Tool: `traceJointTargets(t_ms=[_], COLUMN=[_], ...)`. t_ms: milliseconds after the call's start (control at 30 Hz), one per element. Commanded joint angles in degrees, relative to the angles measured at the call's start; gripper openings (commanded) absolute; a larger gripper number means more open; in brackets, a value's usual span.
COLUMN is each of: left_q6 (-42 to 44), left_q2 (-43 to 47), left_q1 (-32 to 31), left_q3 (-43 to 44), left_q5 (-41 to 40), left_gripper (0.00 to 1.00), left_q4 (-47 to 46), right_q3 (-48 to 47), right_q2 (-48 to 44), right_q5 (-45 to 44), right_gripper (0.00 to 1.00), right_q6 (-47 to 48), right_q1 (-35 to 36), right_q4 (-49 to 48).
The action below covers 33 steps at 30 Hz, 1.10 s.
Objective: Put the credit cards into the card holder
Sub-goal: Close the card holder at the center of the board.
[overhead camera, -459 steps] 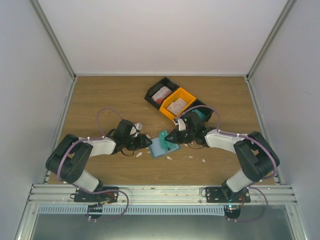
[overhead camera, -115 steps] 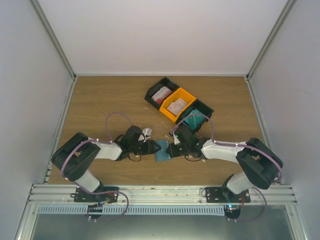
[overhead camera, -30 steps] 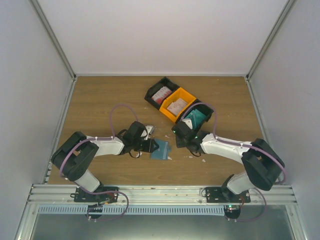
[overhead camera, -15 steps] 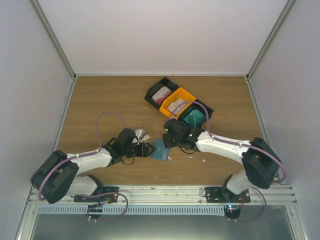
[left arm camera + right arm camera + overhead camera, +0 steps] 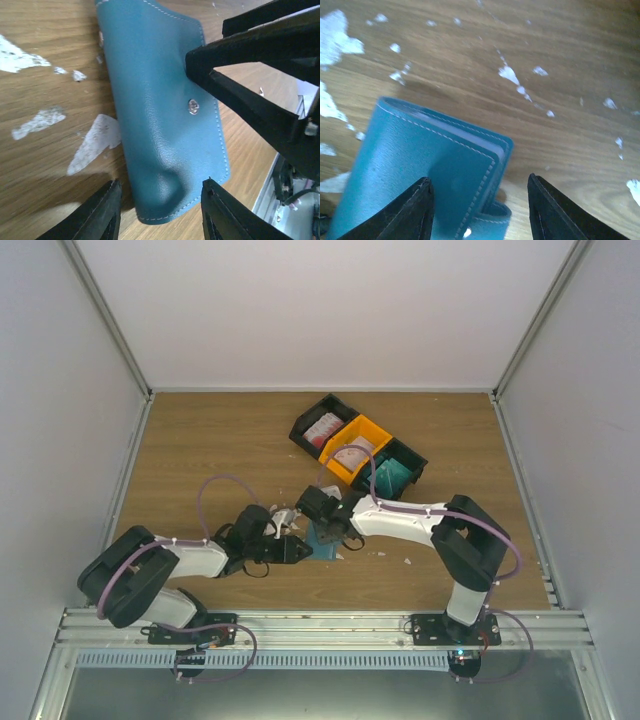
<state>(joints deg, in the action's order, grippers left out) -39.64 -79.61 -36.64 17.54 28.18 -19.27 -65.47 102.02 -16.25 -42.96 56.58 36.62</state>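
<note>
The closed card holder lies mid-frame on the tabletop. The left gripper and right gripper straddle it, both spread wide and seemingly not pinching. The credit cards sit in bins at upper right.
</note>
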Motion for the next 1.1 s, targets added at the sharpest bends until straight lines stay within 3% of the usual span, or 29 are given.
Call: traceJointTargets(t_ms=[0, 233, 600, 867, 1067], left_q6=[0.06, -1.52, -0.44, 0.01, -0.22], left_q2=[-3.27, -5.10, -5.46, -9.52, -10.26], left_q1=[0.25, 0.26, 0.18, 0.17, -0.07], left_q3=[1.11, 1.42, 2.41, 3.29, 3.12], left_q5=[4.39, -0.12, -0.99, 0.48, 0.12], left_gripper=[0.46, 0.41, 0.38, 0.36, 0.31], left_q4=[-6.19, -2.76, -0.57, -0.21, 0.17], right_q3=[-0.89, -0.87, 6.79, 13.05, 13.56], right_q2=[1.74, 2.49, -6.14, -10.81, -8.92], right_q5=[-2.49, -2.46, 0.08, 6.95, 5.35], right_gripper=[0.51, 0.51, 0.54, 0.49, 0.50], right_q6=[-5.17, -6.08, 0.82, 8.38, 11.15], right_q1=[0.64, 0.64, 0.35, -0.30, -0.33], right_q4=[7.50, 8.76, 6.94, -2.27, -4.55])
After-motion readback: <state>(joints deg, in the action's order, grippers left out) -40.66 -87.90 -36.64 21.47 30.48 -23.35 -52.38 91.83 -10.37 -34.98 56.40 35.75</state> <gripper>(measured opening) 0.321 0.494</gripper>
